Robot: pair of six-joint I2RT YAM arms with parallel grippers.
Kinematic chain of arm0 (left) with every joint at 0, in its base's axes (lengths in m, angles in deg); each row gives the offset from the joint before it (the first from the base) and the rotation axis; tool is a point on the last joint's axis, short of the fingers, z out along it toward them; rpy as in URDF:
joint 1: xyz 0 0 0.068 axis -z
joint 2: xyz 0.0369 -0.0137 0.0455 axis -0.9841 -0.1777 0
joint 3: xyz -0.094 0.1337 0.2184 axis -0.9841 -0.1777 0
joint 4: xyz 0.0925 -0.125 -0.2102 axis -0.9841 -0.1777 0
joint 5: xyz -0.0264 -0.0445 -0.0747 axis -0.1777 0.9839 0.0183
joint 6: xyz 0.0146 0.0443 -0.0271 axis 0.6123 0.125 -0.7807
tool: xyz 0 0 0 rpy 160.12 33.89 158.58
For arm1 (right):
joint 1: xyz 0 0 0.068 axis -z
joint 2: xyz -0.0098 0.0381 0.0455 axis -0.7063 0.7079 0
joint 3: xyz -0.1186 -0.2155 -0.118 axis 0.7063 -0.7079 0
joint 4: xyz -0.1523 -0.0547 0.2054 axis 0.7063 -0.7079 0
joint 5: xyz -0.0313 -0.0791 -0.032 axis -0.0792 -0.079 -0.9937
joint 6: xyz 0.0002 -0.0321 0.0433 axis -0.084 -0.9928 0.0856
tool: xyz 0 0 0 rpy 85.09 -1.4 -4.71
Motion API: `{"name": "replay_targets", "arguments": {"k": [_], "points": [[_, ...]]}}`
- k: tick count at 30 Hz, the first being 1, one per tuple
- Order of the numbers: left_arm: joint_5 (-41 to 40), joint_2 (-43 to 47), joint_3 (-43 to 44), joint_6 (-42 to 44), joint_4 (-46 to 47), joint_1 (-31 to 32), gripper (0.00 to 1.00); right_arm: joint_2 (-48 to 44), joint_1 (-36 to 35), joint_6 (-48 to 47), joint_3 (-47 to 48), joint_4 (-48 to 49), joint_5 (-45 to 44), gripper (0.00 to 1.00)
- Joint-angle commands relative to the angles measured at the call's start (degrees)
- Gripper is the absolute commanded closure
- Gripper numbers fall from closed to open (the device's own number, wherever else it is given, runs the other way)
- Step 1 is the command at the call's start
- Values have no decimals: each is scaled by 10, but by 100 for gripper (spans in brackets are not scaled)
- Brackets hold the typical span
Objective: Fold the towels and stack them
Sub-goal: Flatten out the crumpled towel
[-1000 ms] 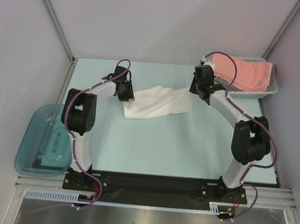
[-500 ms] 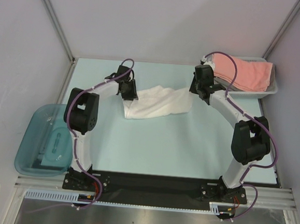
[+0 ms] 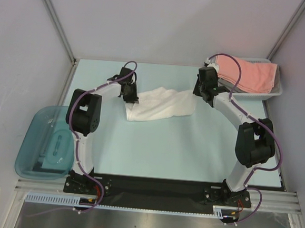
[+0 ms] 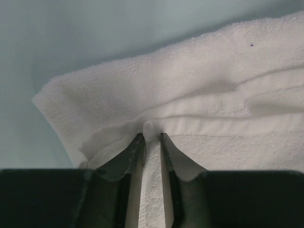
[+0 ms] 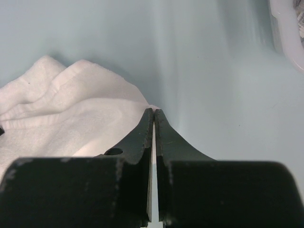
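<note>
1. Since a second ago the white towel (image 3: 161, 105) has not shifted, while the left arm has edged in over its left corner and the left jaws have drawn closer together.
2. White towel: it lies rumpled and loosely doubled at mid-surface (image 3: 165, 152), between the two arms and not yet squared or folded flat.
3. Left jaws: they stand narrow on either side of a small ridge of hem at the left corner, and cloth fills the gap. Whether the pinch has bitten I cannot tell.
4. Right jaws: they are pressed together with their tips at the towel's right corner. Whether any cloth is caught between them I cannot tell.
5. Step in hand, as I judge it: taking the two end corners so the towel can be lifted and spread.
6. Next move calls for a firm left pinch on one layer only, then both arms rising together and apart. An uneven pull would leave the towel bunched.
7. Further out, a pink towel (image 3: 250, 74) waits in the basket (image 3: 276, 92) at far right, and a tub (image 3: 33, 147) sits off the left edge.
</note>
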Motion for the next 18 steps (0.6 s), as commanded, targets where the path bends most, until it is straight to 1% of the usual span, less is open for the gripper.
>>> {"name": "replay_targets", "arguments": {"k": [1, 2, 3, 5, 9, 12, 16, 18], "points": [[1, 0, 20, 17, -7, 2, 78, -4, 2, -2, 2, 19, -1, 100], [4, 2, 19, 17, -6, 2, 82, -4, 2, -4, 3, 19, -2, 100], [6, 8, 18, 18, -5, 2, 91, -9, 2, -4, 4, 17, -2, 100], [13, 24, 20, 19, -4, 2, 100, -15, 3, -7, 6, 15, -5, 100], [13, 55, 29, 19, -18, 2, 100, -32, 3, -16, 8, 17, -5, 100], [14, 107, 33, 20, -36, 3, 100, -61, 3, -28, 7, 19, -2, 100], [-14, 199, 33, 36, -67, 22, 100, -115, -5, -66, 3, 20, 0, 100], [-30, 257, 31, 46, -86, 31, 100, -158, -18, -83, -2, 25, -4, 100]]}}
